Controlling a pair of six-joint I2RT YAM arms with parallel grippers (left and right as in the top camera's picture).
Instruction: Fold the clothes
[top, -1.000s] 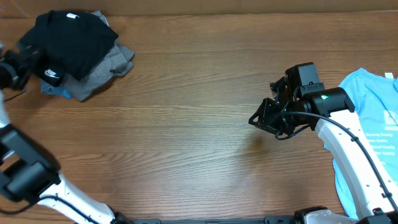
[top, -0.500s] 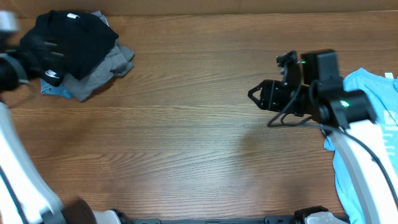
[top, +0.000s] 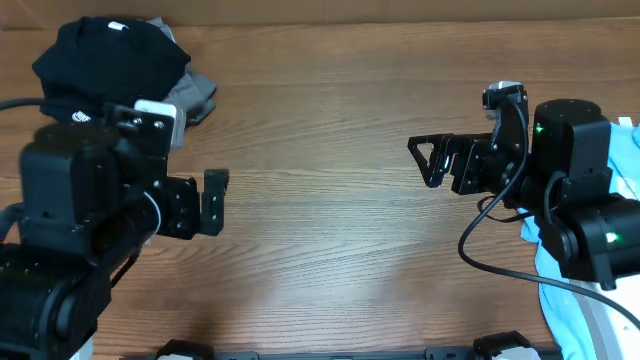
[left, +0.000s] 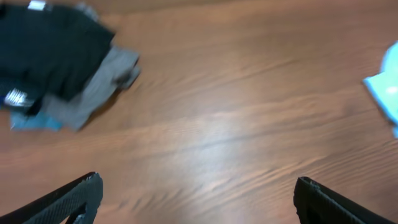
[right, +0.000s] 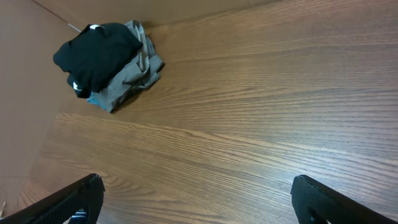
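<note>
Black T-shirt (top: 110, 60) was found unmoved since a second back, bunched on a grey garment (top: 195, 98) at upper left, untouched by either arm. Left gripper (top: 217, 202) had been pulled from the frame's left edge beside that heap to centre-left, pointed right over the table (top: 320, 265), jaws spread wide, nothing held. Right gripper (top: 432, 163) had been shifted up-frame and turned leftward, jaws now spread wide and empty. Light-blue shirt (top: 547, 295) was partly covered by the right arm at the right edge.
</note>
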